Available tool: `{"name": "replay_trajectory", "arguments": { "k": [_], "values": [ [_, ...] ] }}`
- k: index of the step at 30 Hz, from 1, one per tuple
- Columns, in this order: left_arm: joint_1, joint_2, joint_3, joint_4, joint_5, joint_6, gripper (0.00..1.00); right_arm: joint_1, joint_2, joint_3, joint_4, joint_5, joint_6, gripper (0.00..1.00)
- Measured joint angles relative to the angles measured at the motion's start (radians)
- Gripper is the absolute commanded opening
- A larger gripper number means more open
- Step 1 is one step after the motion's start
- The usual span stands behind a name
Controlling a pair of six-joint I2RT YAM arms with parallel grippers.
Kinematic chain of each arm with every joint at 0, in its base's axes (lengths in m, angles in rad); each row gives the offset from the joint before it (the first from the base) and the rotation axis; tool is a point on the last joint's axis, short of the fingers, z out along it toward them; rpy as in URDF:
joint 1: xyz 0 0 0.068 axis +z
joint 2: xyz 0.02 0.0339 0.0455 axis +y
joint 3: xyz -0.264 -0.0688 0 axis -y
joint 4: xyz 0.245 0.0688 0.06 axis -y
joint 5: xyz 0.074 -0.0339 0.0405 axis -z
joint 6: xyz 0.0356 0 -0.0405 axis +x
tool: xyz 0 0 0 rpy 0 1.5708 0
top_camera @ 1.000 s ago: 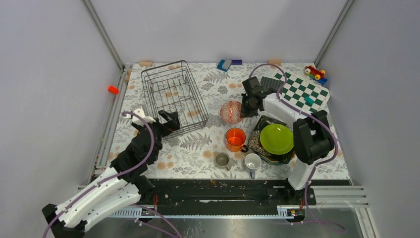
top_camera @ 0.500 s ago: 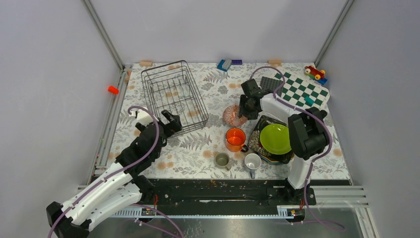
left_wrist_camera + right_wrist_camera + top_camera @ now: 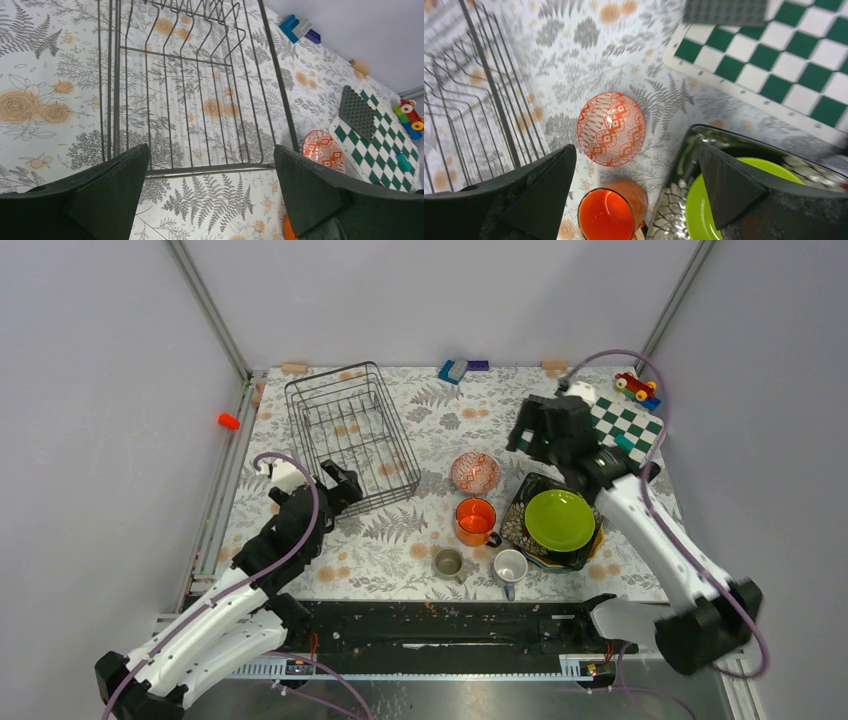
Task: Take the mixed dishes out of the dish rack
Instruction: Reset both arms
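Observation:
The dish rack (image 3: 350, 435) stands with nothing in it at the back left; its wires fill the left wrist view (image 3: 190, 90). My left gripper (image 3: 335, 485) (image 3: 211, 147) hangs open by the rack's near corner, holding nothing. The patterned bowl (image 3: 475, 473) (image 3: 610, 128) sits upright on the table. The orange mug (image 3: 475, 520) (image 3: 611, 212), grey cup (image 3: 448, 562) and white mug (image 3: 510, 566) stand in front of it. A lime-green plate (image 3: 558, 519) lies on the black floral square plate (image 3: 520, 525). My right gripper (image 3: 530, 437) (image 3: 635, 150) is open above and right of the bowl, apart from it.
The green-white chequered board (image 3: 625, 425) with a dark studded square (image 3: 724, 10) lies at the back right, a toy car (image 3: 635, 387) beyond it. Blue blocks (image 3: 455, 370) and a wooden block (image 3: 294, 368) line the back edge. An orange piece (image 3: 229, 421) sits on the left rail.
My right gripper opened and let go of the patterned bowl, which settled upright on the table. The right arm then rose and drew back to the right. The left arm barely shifted.

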Motion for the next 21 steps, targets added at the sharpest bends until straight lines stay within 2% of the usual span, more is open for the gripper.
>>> {"name": "replay_trajectory", "arguments": {
  "k": [7, 12, 16, 21],
  "values": [
    [0.101, 0.039, 0.000, 0.001, 0.038, 0.007, 0.99, -0.002, -0.512, -0.299, 0.051, 0.268, -0.006, 1.00],
    [0.192, 0.035, -0.007, 0.019, 0.067, 0.021, 0.99, -0.002, -0.790, -0.526, -0.013, 0.468, 0.032, 1.00],
    [0.213, 0.003, -0.030, 0.018, 0.074, 0.038, 0.99, -0.002, -1.010, -0.696, -0.087, 0.549, 0.084, 1.00],
    [0.214, -0.076, -0.042, 0.012, 0.077, 0.053, 0.99, -0.002, -1.183, -0.739, -0.120, 0.566, 0.099, 1.00]
  ]
}}
